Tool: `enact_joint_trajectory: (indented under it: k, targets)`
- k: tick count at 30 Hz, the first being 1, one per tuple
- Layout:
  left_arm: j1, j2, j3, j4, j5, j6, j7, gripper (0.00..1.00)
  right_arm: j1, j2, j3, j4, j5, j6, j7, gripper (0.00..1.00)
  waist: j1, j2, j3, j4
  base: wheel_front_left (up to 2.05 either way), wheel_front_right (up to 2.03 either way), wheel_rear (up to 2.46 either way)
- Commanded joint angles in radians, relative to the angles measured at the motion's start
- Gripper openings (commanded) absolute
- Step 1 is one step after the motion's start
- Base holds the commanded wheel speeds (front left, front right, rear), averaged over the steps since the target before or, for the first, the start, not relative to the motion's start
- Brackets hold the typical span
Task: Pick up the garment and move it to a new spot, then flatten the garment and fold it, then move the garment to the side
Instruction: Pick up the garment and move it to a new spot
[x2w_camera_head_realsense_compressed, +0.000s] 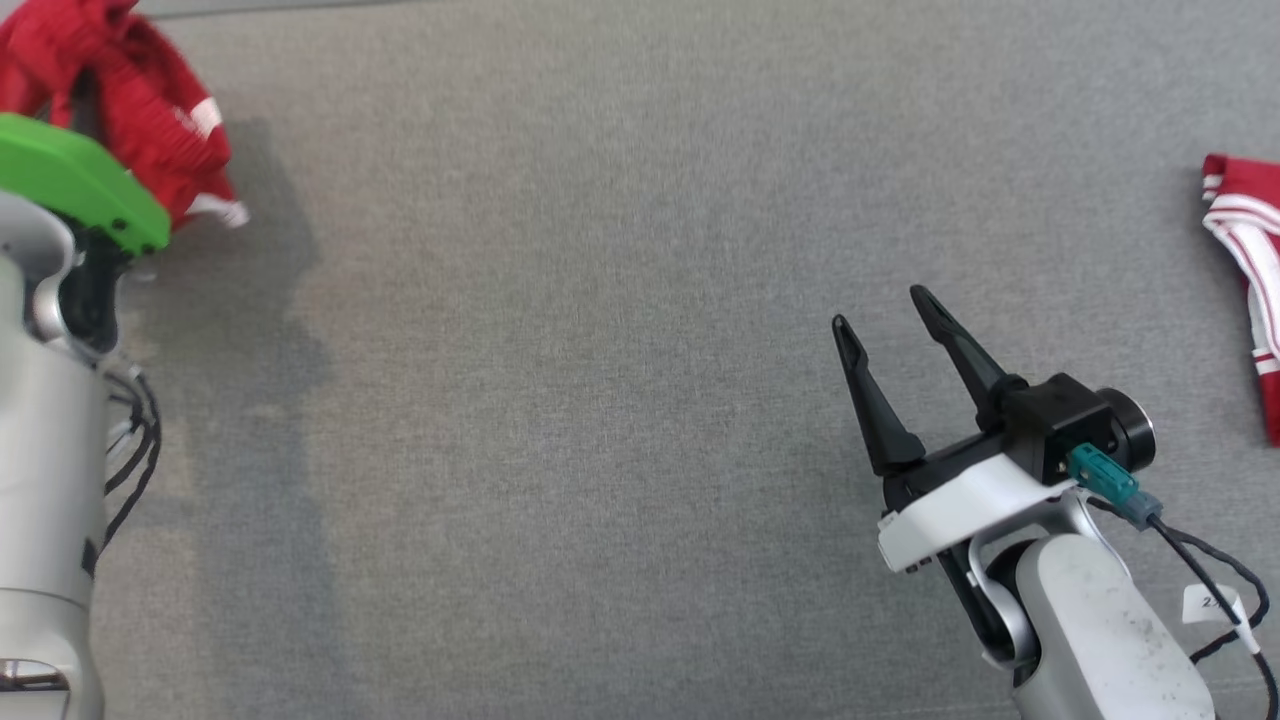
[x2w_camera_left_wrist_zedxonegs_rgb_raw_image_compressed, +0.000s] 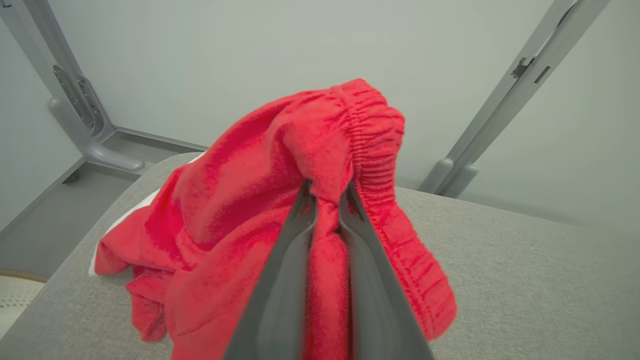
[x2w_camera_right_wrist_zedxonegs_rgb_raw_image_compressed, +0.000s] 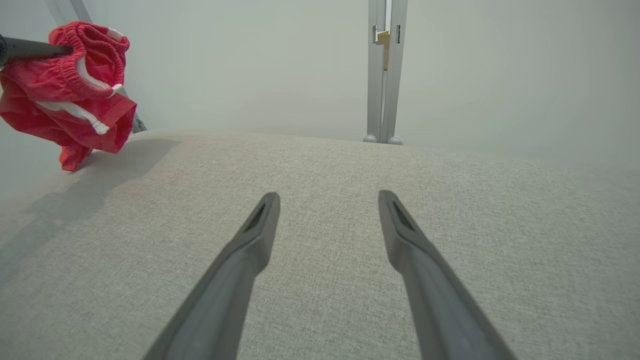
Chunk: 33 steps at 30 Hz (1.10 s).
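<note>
The left pincer (x2w_camera_left_wrist_zedxonegs_rgb_raw_image_compressed: 327, 192) is gripping the red garment (x2w_camera_left_wrist_zedxonegs_rgb_raw_image_compressed: 240, 215). Its two dark fingers are standing nearly together, with a fold of cloth just below the gathered elastic waistband pinched between them. The garment is sitting at the far left corner of the grey worktop (x2w_camera_head_realsense_compressed: 600, 350). It is hanging bunched from the pincer, with white trim showing along one edge. In the right wrist view its upper part is hanging clear of the surface and casting a shadow there. Its lowest fold is appearing to touch the worktop near the edge. In the head view the left arm's green cover (x2w_camera_head_realsense_compressed: 80, 185) is hiding the fingers and part of the cloth.

The right pincer (x2w_camera_head_realsense_compressed: 879, 307) is standing open, with its fingers spread well apart and nothing between them. It is hovering over bare worktop at the near right, well apart from the garment, with its fingers pointing toward the far side.

A second cloth (x2w_camera_head_realsense_compressed: 1250, 260), red with white stripes, is lying on the worktop at the right edge of the head view, apart from the right pincer. Only part of it is showing, so its shape cannot be told.

A grey metal post (x2w_camera_right_wrist_zedxonegs_rgb_raw_image_compressed: 384, 70) is standing beyond the worktop's far edge, against a pale wall.
</note>
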Motion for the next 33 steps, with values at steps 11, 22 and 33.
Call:
enact_joint_trajectory:
  k: [11,22,33]
  targets:
    - [0.032,-0.141,-0.093,-0.301,-0.043,-0.042,0.094,0.0,0.07,0.043,-0.044,0.045,0.002,-0.002,-0.032,1.0,0.0,0.0,-0.217,-0.134,0.0,0.0,0.0]
    - [0.071,-0.269,-0.272,-0.544,-0.086,-0.062,0.157,0.0,0.063,0.062,-0.056,0.04,0.004,-0.002,-0.045,1.0,0.0,0.0,-0.173,-0.321,0.0,0.0,0.0]
    - [0.192,-0.292,-0.421,-0.459,-0.171,-0.065,0.13,0.0,0.059,0.079,-0.068,0.047,-0.001,-0.002,-0.069,1.0,0.0,0.0,-0.127,-0.352,0.0,0.0,0.0]
